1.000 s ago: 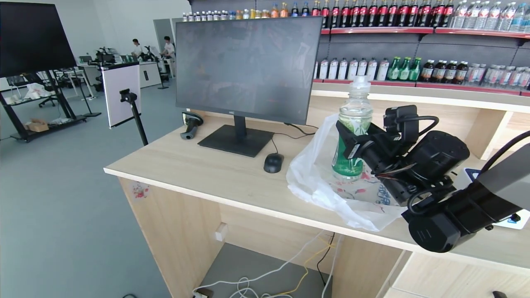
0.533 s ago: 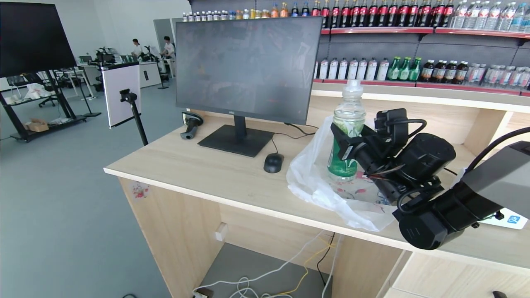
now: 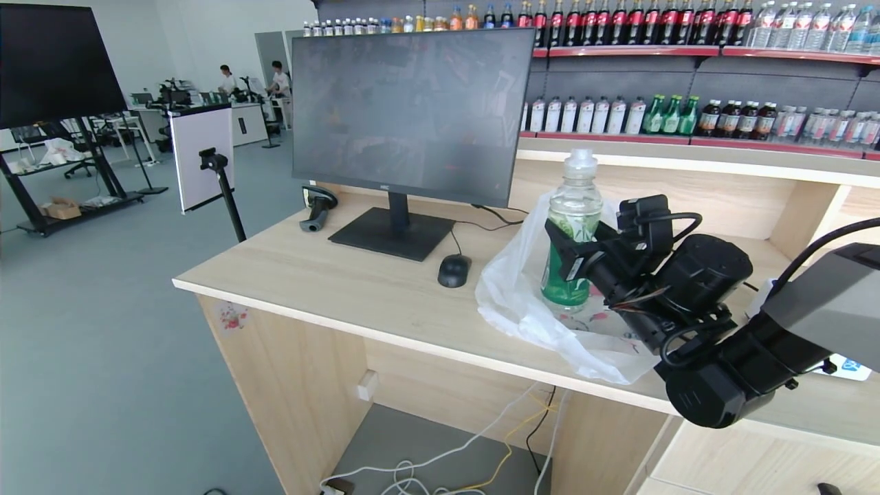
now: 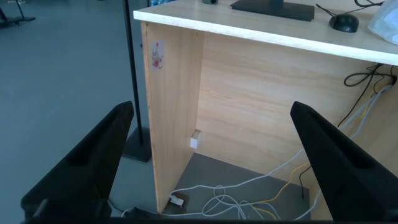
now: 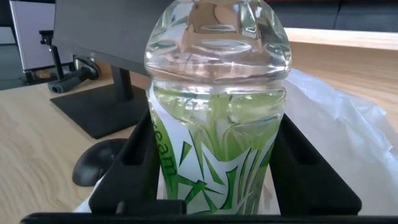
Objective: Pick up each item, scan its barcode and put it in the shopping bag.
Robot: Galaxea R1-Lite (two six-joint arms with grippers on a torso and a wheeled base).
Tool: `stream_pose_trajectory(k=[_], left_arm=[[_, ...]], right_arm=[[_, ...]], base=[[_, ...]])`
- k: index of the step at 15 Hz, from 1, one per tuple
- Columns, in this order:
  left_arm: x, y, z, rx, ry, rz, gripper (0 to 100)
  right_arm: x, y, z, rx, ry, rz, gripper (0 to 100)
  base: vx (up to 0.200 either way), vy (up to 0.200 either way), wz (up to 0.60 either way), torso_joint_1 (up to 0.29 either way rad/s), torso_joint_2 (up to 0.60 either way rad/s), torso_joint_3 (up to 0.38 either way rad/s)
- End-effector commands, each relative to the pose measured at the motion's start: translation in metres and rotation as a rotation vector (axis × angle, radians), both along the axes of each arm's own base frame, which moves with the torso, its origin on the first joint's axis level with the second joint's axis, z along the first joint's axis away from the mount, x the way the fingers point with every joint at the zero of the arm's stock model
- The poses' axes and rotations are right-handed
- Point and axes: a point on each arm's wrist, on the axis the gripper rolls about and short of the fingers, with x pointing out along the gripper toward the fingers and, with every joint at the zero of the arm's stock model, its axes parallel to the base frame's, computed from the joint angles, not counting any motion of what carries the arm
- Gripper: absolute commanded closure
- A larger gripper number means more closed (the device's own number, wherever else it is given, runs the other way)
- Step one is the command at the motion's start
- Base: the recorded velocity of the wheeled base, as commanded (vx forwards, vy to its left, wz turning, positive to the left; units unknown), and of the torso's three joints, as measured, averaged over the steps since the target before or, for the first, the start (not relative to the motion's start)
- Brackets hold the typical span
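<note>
A clear bottle with a green label (image 3: 572, 237) stands upright over the open mouth of the white plastic shopping bag (image 3: 522, 302) on the wooden counter. My right gripper (image 3: 570, 249) is shut on the bottle's middle; the right wrist view has the bottle (image 5: 217, 124) held between both black fingers (image 5: 134, 168). The bottle's base is low over the bag, in plain view in front of the plastic. A black handheld barcode scanner (image 3: 317, 207) rests at the counter's far left, beside the monitor. My left gripper (image 4: 211, 162) hangs open below counter height, facing the counter's side panel.
A monitor (image 3: 412, 113) on a black stand fills the counter's back left, with a black mouse (image 3: 454, 269) in front of it. Shelves of drink bottles (image 3: 687, 113) line the wall behind. A tripod pole (image 3: 227, 196) stands left of the counter. Cables (image 4: 249, 193) lie beneath.
My right gripper has carried the bottle leftward and down, lowering it toward the shopping bag. The left arm has not visibly moved.
</note>
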Motion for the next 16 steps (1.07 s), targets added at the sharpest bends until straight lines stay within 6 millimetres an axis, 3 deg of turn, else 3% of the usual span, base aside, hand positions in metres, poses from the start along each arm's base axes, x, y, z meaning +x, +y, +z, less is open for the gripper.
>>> stream_pose_trajectory(k=[1, 14, 15, 16], left_arm=[[0.0, 0.0, 0.0, 0.0, 0.002, 0.0, 0], [0.0, 0.0, 0.0, -0.001, 0.002, 0.0, 0], [0.0, 0.0, 0.0, 0.0, 0.002, 0.0, 0], [0.0, 0.0, 0.0, -0.001, 0.002, 0.0, 0]], right_arm=[[-0.001, 0.0, -0.002, -0.005, 0.012, 0.001, 100], [-0.015, -0.006, -0.006, -0.007, 0.058, -0.016, 100], [-0.015, -0.006, -0.006, -0.003, 0.06, -0.015, 0], [-0.016, -0.006, -0.005, 0.002, 0.058, -0.013, 0]], base=[[0.0, 0.0, 0.0, 0.0, 0.0, 0.0], [0.0, 0.0, 0.0, 0.0, 0.0, 0.0], [0.0, 0.0, 0.0, 0.0, 0.0, 0.0], [0.0, 0.0, 0.0, 0.0, 0.0, 0.0]])
